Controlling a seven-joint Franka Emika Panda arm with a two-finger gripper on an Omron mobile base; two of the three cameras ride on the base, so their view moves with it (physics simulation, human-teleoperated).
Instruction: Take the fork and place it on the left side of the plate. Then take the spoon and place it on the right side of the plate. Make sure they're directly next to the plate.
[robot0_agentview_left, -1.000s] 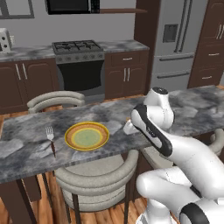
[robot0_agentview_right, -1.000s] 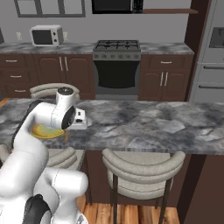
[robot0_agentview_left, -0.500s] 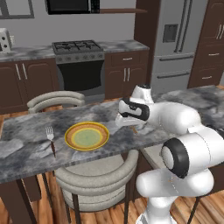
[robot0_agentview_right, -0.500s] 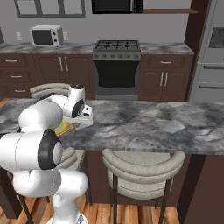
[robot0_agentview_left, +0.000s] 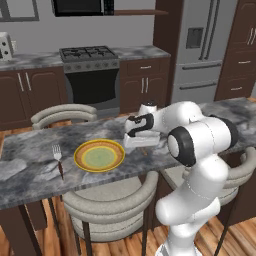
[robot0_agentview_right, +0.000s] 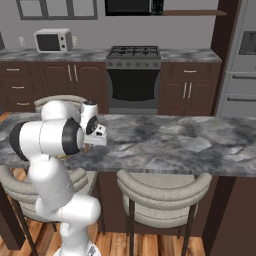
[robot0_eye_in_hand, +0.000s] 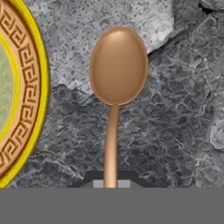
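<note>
Orange-tan wooden spoon (robot0_eye_in_hand: 117, 83), round-bowled and slim-handled, is pinched in the closed hand (robot0_eye_in_hand: 111, 180) beside the plate (robot0_eye_in_hand: 24, 100).

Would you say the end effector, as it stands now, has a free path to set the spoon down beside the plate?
Probably yes: the end effector, shut on the spoon, hangs over bare counter right of the plate.

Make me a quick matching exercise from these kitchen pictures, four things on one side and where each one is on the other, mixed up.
Things:
1. fork
2. spoon
3. plate
4. gripper

Places:
A. shut on the spoon's handle
B. on the counter left of the plate
C. between fork and spoon
D. just right of the plate's rim

Pairs: 1-B, 2-D, 3-C, 4-A
</note>
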